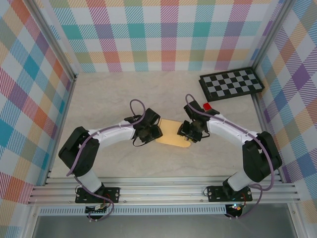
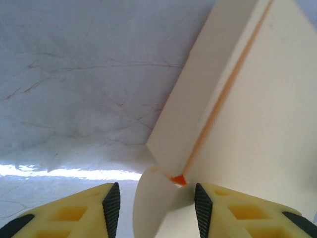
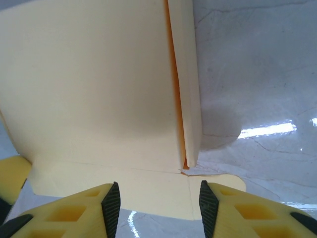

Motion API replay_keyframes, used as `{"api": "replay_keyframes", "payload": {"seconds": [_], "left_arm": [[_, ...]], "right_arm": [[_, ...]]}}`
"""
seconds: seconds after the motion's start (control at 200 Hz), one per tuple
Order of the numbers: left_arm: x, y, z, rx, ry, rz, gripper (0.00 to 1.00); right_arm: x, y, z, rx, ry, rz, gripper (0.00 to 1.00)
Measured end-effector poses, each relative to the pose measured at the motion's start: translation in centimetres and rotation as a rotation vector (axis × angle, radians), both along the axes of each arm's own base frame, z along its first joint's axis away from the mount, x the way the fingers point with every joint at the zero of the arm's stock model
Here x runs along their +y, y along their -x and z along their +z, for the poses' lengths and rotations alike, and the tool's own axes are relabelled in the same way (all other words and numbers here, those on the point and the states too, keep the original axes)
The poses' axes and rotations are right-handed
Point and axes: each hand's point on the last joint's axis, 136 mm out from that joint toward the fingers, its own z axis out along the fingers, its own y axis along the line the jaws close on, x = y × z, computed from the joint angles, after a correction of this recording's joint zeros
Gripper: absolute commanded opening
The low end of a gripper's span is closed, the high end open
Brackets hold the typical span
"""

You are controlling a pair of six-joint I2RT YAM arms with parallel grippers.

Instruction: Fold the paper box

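We judge the paper box (image 1: 173, 135) sleeve formed, end flaps (image 3: 148, 191) unclosed; left pincer (image 2: 154, 210) and right pincer (image 3: 157, 210) half-open, gripping nothing.

No legible text or markings

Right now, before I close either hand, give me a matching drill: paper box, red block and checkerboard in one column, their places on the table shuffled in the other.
Things:
1. paper box
2. red block
3. checkerboard

Places:
A. far right corner of the table
B. mid-table, between the left hand and the right hand
C. beside the right arm

Pairs: 1-B, 2-C, 3-A
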Motion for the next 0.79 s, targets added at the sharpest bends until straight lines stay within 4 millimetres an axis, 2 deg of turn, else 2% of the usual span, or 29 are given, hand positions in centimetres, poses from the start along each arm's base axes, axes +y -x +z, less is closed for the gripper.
{"api": "replay_keyframes", "payload": {"seconds": [0.23,0.405,0.585,0.795], "left_arm": [[-0.5,-1.3,1.8,-0.040,0.012,-0.020,0.50],[-0.3,-2.1,2.6,-0.062,0.010,-0.034,0.45],[-0.4,-1.9,2.4,-0.053,0.017,-0.045,0.41],[0.1,-0.9,0.9,-0.013,0.009,-0.041,0.39]], "right_arm": [[-0.2,0.5,0.9,-0.024,-0.023,-0.007,0.50],[-0.5,1.1,0.2,-0.002,-0.022,-0.018,0.49],[-0.5,1.3,-0.1,0.004,-0.025,-0.025,0.49],[-0.5,1.4,-0.6,0.005,-0.029,-0.024,0.48]]}}
